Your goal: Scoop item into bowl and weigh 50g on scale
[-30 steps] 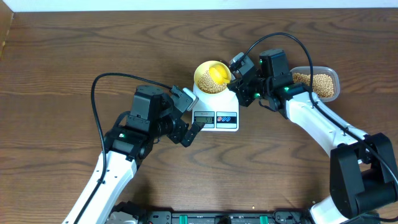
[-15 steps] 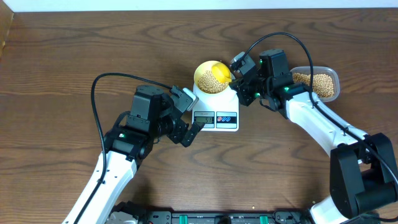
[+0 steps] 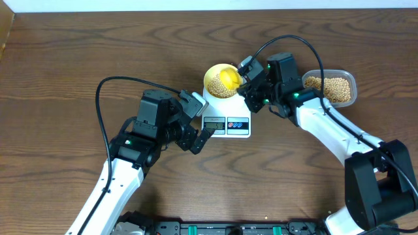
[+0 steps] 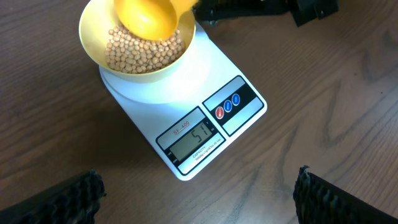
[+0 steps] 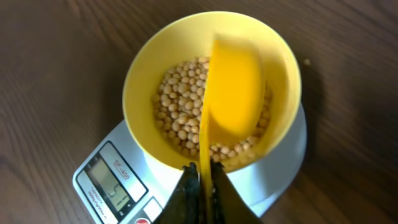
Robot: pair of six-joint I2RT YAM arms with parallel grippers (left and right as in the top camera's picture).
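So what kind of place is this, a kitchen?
Probably a robot lab, not a kitchen: a left arm and right arm with cables at a wooden table, the right gripper holding a yellow scoop over a bowl of beans on a scale.

On scale (image 4: 205,118) at centre of surface (image 3: 65,65), bowl (image 5: 134,93) with beans (image 5: 177,112) and scoop (image 5: 233,93) inside; tub (image 3: 351,81) right of scale, set apart.
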